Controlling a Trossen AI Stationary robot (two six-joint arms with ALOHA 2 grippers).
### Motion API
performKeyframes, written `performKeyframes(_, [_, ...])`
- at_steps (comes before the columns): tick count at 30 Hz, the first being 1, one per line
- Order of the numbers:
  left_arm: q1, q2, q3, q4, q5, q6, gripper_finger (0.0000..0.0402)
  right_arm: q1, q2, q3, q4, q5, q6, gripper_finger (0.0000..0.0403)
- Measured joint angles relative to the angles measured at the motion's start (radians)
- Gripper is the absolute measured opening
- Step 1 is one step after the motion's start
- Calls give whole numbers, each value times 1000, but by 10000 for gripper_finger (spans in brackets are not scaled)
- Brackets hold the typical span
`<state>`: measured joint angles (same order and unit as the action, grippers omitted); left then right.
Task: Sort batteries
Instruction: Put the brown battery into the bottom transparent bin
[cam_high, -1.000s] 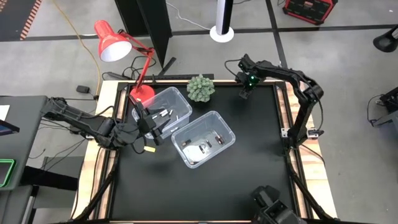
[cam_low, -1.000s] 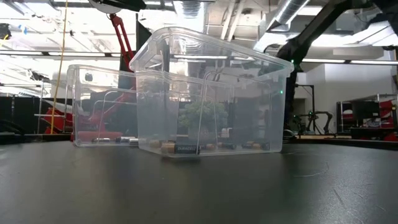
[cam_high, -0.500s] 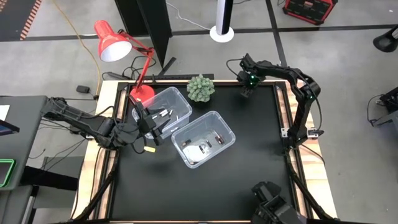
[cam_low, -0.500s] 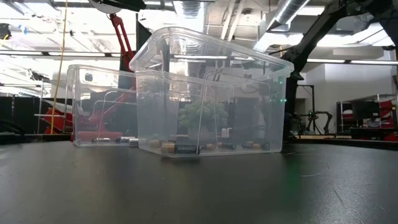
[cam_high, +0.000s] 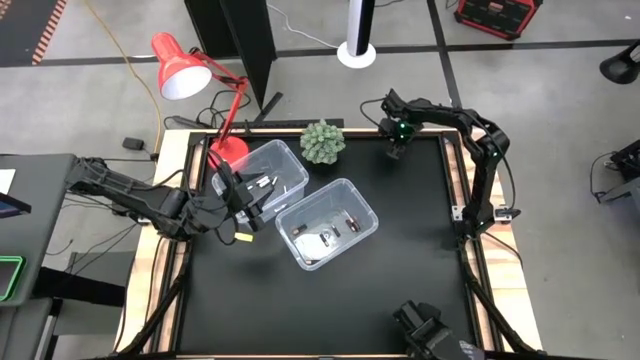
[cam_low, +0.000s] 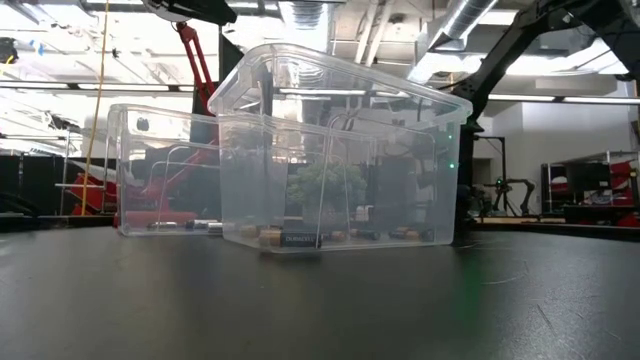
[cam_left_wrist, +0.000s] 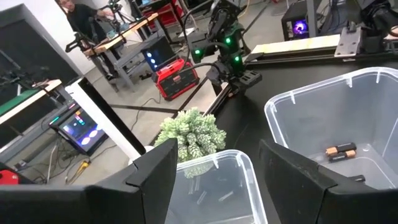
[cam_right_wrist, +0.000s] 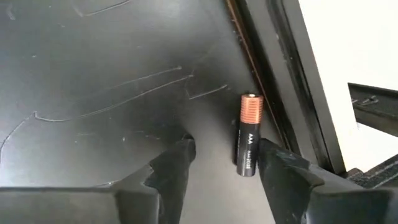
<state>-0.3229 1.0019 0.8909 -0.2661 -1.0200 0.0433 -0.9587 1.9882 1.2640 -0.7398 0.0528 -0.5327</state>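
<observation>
Right gripper (cam_right_wrist: 221, 163) down at the far edge of the black table (cam_high: 400, 250), close to the raised rim (cam_right_wrist: 273, 81), fingers spread and pinching nothing. Between those fingers, nearer one of them, a dark battery (cam_right_wrist: 247, 134) with a copper end, lying flat on the mat just beside the rim, not visibly touched by either finger. Bare mat open on the side away from the rim. Left gripper (cam_left_wrist: 214, 180) spread wide, empty, hovering over the far clear bin (cam_high: 270, 172) holding whitish batteries (cam_left_wrist: 211, 197); dark copper-ended batteries (cam_left_wrist: 341, 152) in the near bin (cam_high: 328, 222). Green plant (cam_high: 323, 141) between the bins and the right gripper.
</observation>
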Motion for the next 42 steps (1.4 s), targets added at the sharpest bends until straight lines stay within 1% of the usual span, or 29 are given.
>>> performKeyframes(8, [0,0,0,0,3,1,219,43,-50,-9,-75,-17,17,141])
performKeyframes(12, [0,0,0,0,4,1,219,52,-79,-15,-106,-58,44,130])
performKeyframes(15, [0,0,0,1,4,1,219,56,-102,-14,-105,-61,63,141])
performKeyframes(20, [0,0,0,1,4,1,219,62,-103,-13,-106,-47,103,177])
performKeyframes(24, [0,0,0,1,5,1,219,85,-102,-13,-62,-93,140,209])
performKeyframes(28, [0,0,0,1,5,0,219,115,-100,-12,11,-96,193,231])
performKeyframes(32, [0,0,0,3,5,-2,219,135,-100,-11,89,-95,276,235])
performKeyframes(35, [0,0,0,3,5,-4,219,134,-100,-10,108,-95,315,235])
performKeyframes(39, [0,0,0,3,5,-6,219,122,-98,-10,128,-93,346,235])
performKeyframes(42, [0,0,0,3,5,-6,219,111,-62,-8,157,-89,353,235])
